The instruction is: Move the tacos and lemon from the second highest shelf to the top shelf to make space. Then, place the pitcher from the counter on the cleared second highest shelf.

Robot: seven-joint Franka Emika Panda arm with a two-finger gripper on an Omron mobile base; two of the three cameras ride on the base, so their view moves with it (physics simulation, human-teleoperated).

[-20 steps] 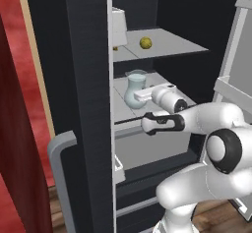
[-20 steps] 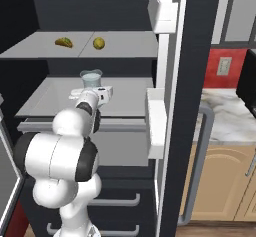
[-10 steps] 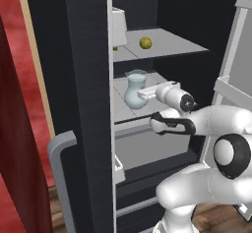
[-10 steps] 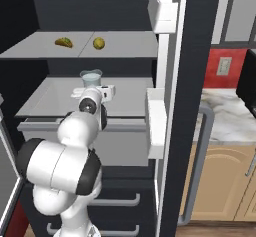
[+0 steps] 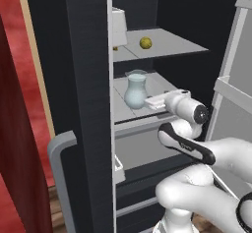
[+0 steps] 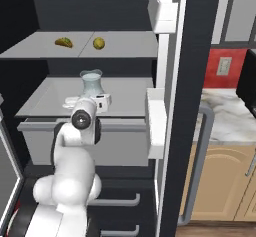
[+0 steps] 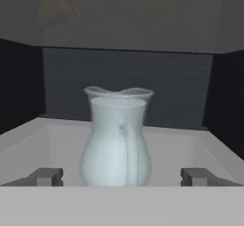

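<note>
Pale blue glass pitcher: the translucent pitcher (image 5: 136, 90) with bulbous body, narrower neck and flared rim stands upright on the second highest shelf, toward its middle, free of the fingers.
Second highest shelf: a flat light-grey fridge shelf panel (image 6: 45, 95) with a thick pale-grey front rail; it carries the pitcher.
Top shelf: a flat plain light-grey panel (image 6: 125, 44) with a thin front edge, directly above the pitcher.
Lemon: a small round dull-yellow ball (image 6: 99, 43) resting on the top shelf, above the pitcher and slightly to its right in the right base view.
Tacos: a small yellow-brown folded taco (image 6: 64, 42) lying on the top shelf, above the pitcher and to its left in the right base view, apart from the lemon.
Gripper: the white arm's two-finger gripper (image 7: 122, 176) sits level with the pitcher's lower body, just in front of it over the shelf's front part.
Hand state: jaws spread wide, one dark finger tip (image 7: 46, 176) on each side of the pitcher with clear gaps between tips and glass; nothing is held.
Counter: a white-grey marble slab with brown veining (image 6: 222, 116) over tan wooden cabinet doors, well to the right of the pitcher beyond the dark fridge door (image 6: 180, 106).
</note>
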